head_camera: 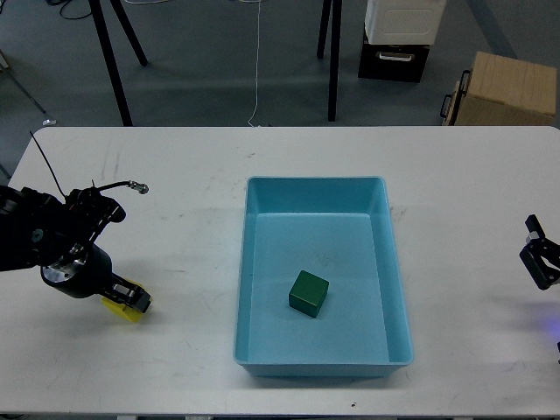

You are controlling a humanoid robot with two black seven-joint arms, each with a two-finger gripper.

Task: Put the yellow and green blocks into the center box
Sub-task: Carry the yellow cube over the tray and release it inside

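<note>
The yellow block [116,308] lies on the white table [175,175] at the left, mostly covered by my left gripper [129,299]. The gripper's dark fingers sit around the block and appear closed on it. The green block [309,293] rests on the floor of the light blue center box [315,188], a little below its middle. My right gripper [542,262] is at the far right edge of the table, open and empty, far from both blocks.
A thin cable [118,185] loops out from my left arm above the table. Black stand legs, a black-and-white case [398,39] and a wooden cabinet [503,87] stand on the floor beyond the table's far edge.
</note>
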